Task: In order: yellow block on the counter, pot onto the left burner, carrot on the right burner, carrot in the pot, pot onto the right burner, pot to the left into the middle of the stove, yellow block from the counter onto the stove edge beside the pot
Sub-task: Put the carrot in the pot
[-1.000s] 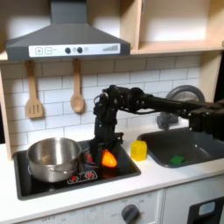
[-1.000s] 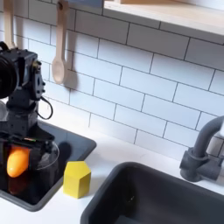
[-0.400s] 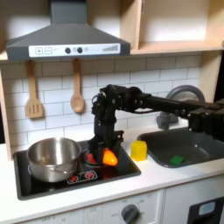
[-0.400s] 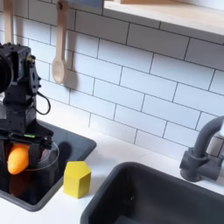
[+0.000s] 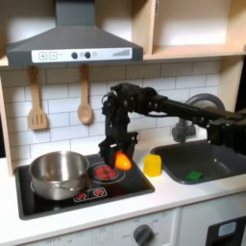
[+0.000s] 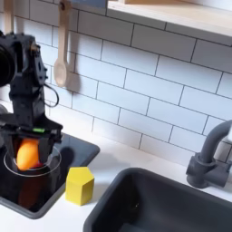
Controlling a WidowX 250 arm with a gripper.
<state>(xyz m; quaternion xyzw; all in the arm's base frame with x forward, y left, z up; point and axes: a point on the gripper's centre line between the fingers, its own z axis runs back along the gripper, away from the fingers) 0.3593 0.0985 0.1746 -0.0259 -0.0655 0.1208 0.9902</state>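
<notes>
In both exterior views my gripper [image 5: 121, 159] [image 6: 28, 154] is shut on the orange carrot [image 5: 122, 160] [image 6: 29, 154], which hangs a little above the right burner [image 5: 104, 173] of the black stove [image 5: 58, 199]. The steel pot [image 5: 58, 173] rests on the left burner, at the first exterior view's left of the carrot. On the off-white counter [image 5: 168, 188] the yellow block [image 5: 152, 164] [image 6: 80, 185] stands between the stove's right edge and the sink.
A grey sink [image 5: 200, 160] [image 6: 172, 207] with a small green piece [image 5: 195, 175] and a curved faucet [image 6: 213, 154] lies to the right in both exterior views. Wooden utensils [image 5: 37, 101] hang on the tiled back wall under the range hood [image 5: 72, 43].
The gripper has risen from the right burner with the carrot still held, lifting it clear of the stove surface. Pot and yellow block have not moved.
</notes>
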